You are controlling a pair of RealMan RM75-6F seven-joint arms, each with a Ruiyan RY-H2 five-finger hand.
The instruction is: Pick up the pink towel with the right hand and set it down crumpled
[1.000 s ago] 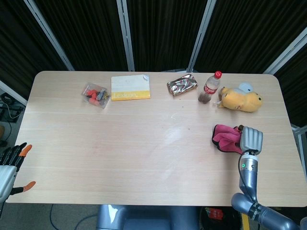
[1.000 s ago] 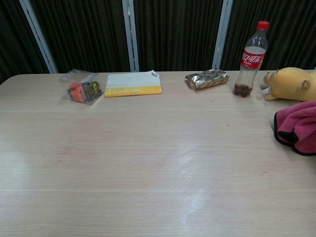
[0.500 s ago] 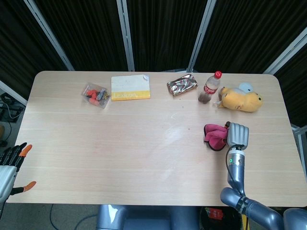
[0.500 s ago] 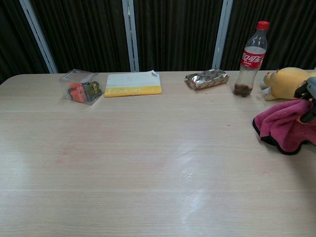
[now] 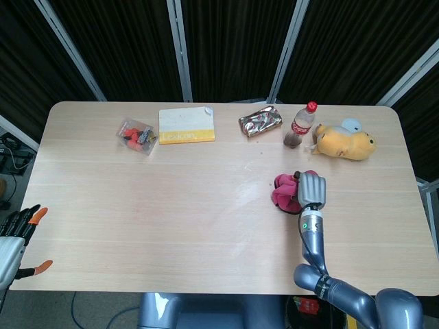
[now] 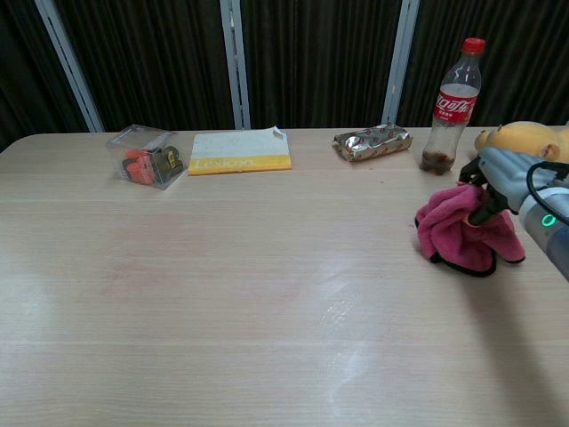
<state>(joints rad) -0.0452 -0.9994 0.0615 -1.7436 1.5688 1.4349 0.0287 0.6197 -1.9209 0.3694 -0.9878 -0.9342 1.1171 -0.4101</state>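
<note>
- The table [image 5: 171, 226] is a pale wood-grain top with rounded corners, set before dark curtains, and it carries everything else.
- The right hand [image 5: 310, 190] [image 6: 500, 178] is over the right half of the table, its fingers closed on the pink towel, with the grey forearm running back toward the near edge.
- The left hand [image 5: 15, 236] shows only in the head view, off the near left corner of the table, holding nothing, its dark orange-tipped fingers spread apart.
- The pink towel [image 5: 283, 192] [image 6: 455, 229] is bunched up in the right hand's grip, right of the table's centre; in the chest view its dark-edged lower folds hang down to the surface, though I cannot tell whether they touch it.
- A yellow plush toy [image 5: 345, 142] [image 6: 524, 139] lies near the far right edge.
- A white and yellow booklet [image 5: 186, 125] [image 6: 238, 150] lies flat at the far side, left of centre.
- A cola bottle [image 5: 299, 126] [image 6: 449, 106] with a red cap stands upright just left of the plush toy.
- A shiny foil packet [image 5: 260, 121] [image 6: 372, 141] lies between the booklet and the bottle.
- A small clear box [image 5: 136, 136] [image 6: 146, 157] with orange and dark items inside sits left of the booklet.
</note>
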